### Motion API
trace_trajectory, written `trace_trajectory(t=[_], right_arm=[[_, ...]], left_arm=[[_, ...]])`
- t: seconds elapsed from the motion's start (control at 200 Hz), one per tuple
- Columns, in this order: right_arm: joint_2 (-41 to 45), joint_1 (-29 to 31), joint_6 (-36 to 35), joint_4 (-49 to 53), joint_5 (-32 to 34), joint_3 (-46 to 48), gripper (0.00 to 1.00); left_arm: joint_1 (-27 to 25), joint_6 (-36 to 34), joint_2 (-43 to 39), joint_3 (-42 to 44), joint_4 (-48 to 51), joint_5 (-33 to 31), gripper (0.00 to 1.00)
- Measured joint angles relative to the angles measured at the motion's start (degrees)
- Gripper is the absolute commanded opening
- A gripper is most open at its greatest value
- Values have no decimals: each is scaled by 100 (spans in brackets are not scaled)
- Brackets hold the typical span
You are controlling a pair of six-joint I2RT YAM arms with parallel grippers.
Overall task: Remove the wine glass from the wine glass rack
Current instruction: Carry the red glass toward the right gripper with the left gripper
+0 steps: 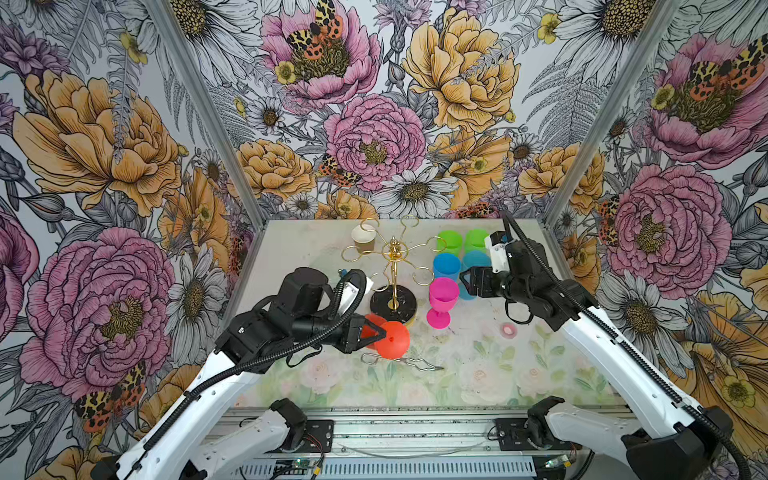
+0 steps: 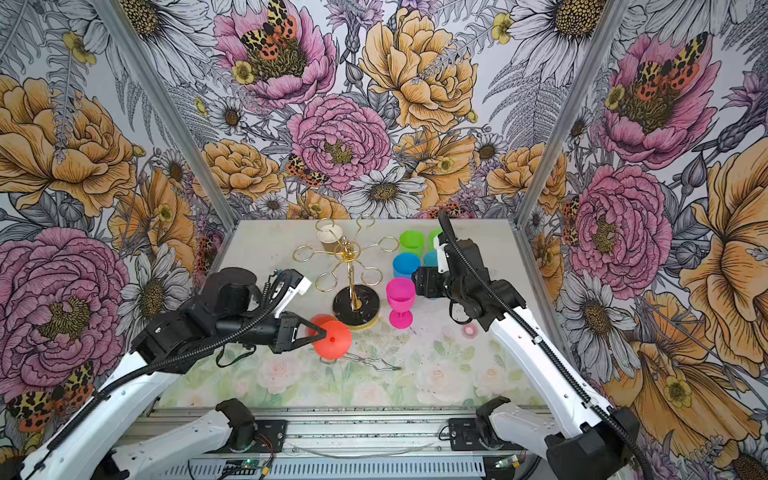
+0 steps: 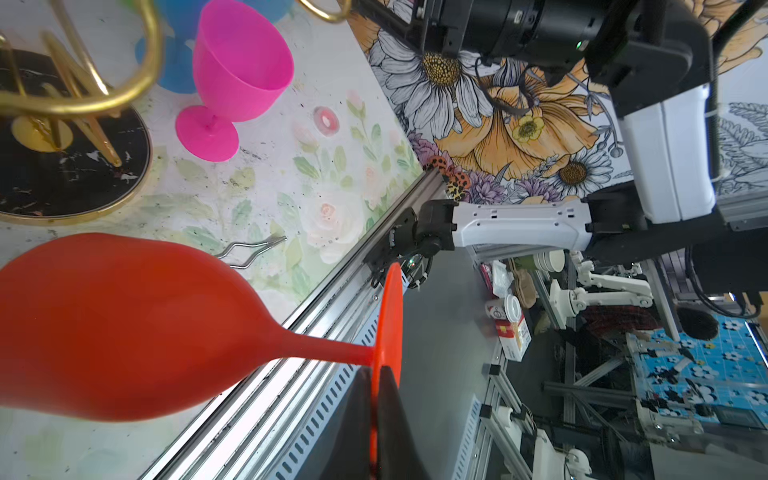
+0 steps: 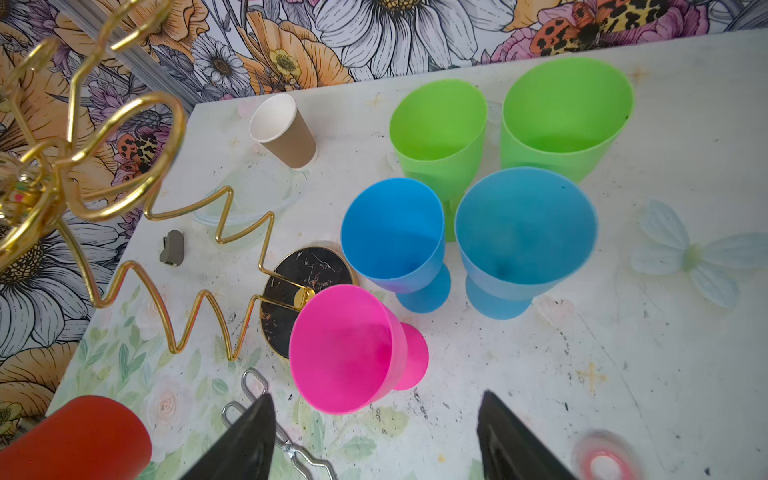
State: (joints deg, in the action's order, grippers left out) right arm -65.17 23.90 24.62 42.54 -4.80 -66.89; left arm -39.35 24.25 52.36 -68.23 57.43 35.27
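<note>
Grasps red wine glass [image 3: 124, 328] by its foot in left jaws, off wine glass rack [image 1: 393, 254]; hangs right jaws released near pink wine glass [image 4: 345, 353].

Bright, diffuse light is filling both top views, washing the table [image 1: 291, 257] pale and leaving only faint, soft shadows beside the rack [image 1: 386, 301] and cups [image 1: 449, 249]. The wide lens is stretching the wallpaper [image 1: 104, 145] at the edges and leaning the posts [image 1: 195, 104] outward. In the left wrist view the near rack loop is smearing out of focus, the red glass [image 3: 116, 332] is looking soft, and the rail [image 3: 291, 345] is glaring white. In the right wrist view the gold loops close to the lens are blurring, a pink ring [image 4: 602, 461] is blurring too, while the cups are showing crisp.
</note>
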Motion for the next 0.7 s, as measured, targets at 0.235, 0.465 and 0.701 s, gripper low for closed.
trace_trajectory(t=[0.235,0.465,0.701], right_arm=[[-133,0,-20,852,142,-468,77],[-289,-57,-48,1576,221,-723,78],[-450,-472,-153,2063,140,-1021,78]], left_arm=[[-944,-70,822,-127,-741,153,0],[-1526,-741,1593,-756,-1161,452,0],[-1683,-1670,2258,-1257,-1331,516,0]])
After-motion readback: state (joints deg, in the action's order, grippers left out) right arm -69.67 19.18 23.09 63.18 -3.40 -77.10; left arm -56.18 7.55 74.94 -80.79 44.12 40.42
